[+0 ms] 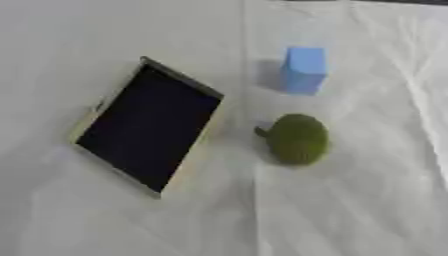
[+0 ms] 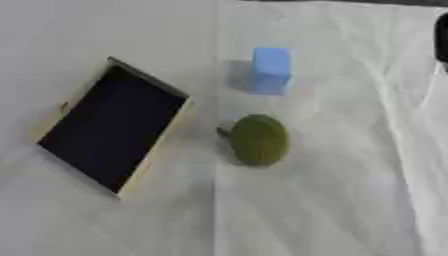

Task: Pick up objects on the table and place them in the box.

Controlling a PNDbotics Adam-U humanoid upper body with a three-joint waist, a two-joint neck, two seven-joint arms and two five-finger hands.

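A dark hand [image 2: 442, 35], fingers unreadable, is showing well right of the box [image 1: 149, 125], beyond the blue block [image 1: 304, 69] and green fruit [image 1: 297, 138].

A dark shape [image 2: 442, 32] was cut off at the right edge of the right eye view, possibly part of the robot. The box [image 1: 149, 125] interior stayed too dark to read.

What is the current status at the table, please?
No hand visibly working. Blue block and green round object on cloth, right of box. Nothing between.
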